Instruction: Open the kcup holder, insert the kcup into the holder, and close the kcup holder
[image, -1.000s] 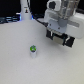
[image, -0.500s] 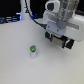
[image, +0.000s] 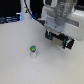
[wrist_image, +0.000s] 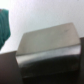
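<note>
Scene: white desk seen in the exterior view, with one white robot arm reaching in from the far edge on the exterior view's right.
Gripper: the gripper hangs low over the desk, toward the far right of the exterior view; whether its fingers are apart or together cannot be told, since the dark parts under the arm blur together.
Kcup: the kcup, a small pale pod with a green top, stands upright on bare desk, alone, near the middle of the surface.
Kcup holder: a boxy grey-black block, probably the kcup holder, fills the wrist view close beneath the camera; in the exterior view it shows under the arm. No tray or slots show, so it looks closed.
Key relation: the pod lies to the exterior view's left of the gripper and nearer the front edge, well apart from it; being round, it has no long axis to line up with.
Step in hand: likely opening the holder first, with the pod not yet picked up.
</note>
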